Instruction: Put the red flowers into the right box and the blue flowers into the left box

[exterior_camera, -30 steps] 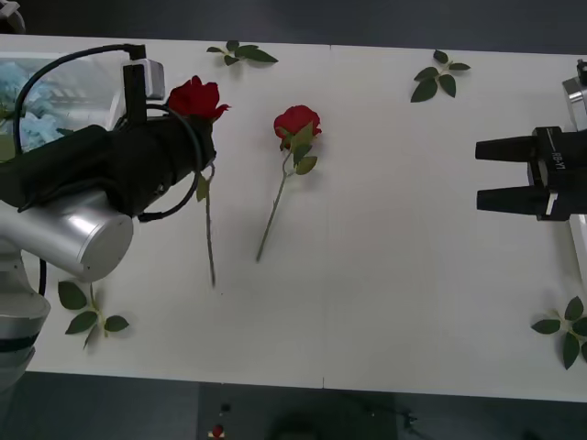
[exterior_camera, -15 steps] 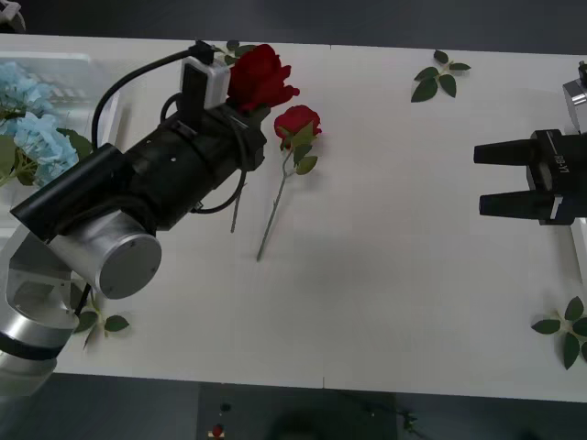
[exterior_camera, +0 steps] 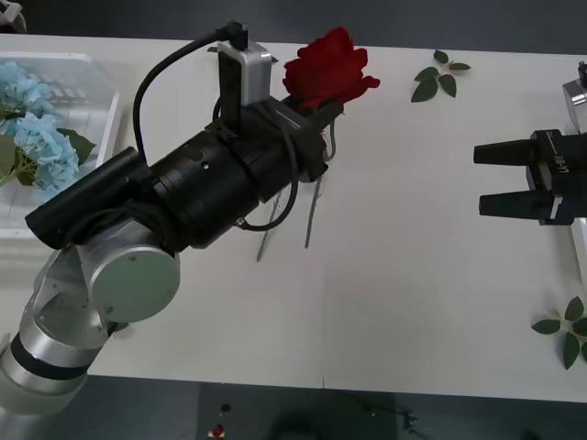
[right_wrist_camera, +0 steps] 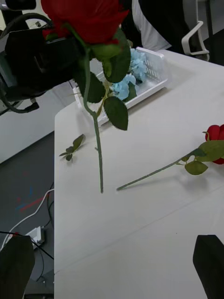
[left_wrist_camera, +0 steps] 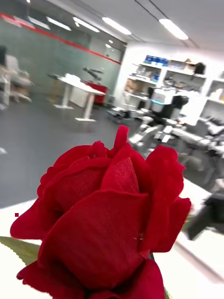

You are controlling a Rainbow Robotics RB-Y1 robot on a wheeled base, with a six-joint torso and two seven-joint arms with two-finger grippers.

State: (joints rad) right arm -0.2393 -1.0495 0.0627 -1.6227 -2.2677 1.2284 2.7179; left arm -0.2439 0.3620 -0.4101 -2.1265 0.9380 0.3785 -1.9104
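My left gripper (exterior_camera: 316, 115) is shut on one of the red flowers (exterior_camera: 328, 73), a rose held up over the table's far middle. Its stem (exterior_camera: 311, 211) hangs free. The bloom (left_wrist_camera: 107, 224) sits close in the left wrist view. A second red rose (right_wrist_camera: 215, 140) lies on the table, and in the front view my left arm covers most of it. The blue flowers (exterior_camera: 27, 128) lie in the left box (exterior_camera: 103, 128). At the table's right side my right gripper (exterior_camera: 486, 174) hovers open and holds nothing. A pale rim of the right box (exterior_camera: 579, 240) shows behind it.
Loose green leaf sprigs lie at the far right (exterior_camera: 438, 78) and the near right (exterior_camera: 564, 330). Another sprig (right_wrist_camera: 72, 145) lies near the left edge. Bare white table spans the middle and the near side.
My left arm has lifted the rose off the table and carried it to the right, uncovering the left box. The right gripper has stayed in place.
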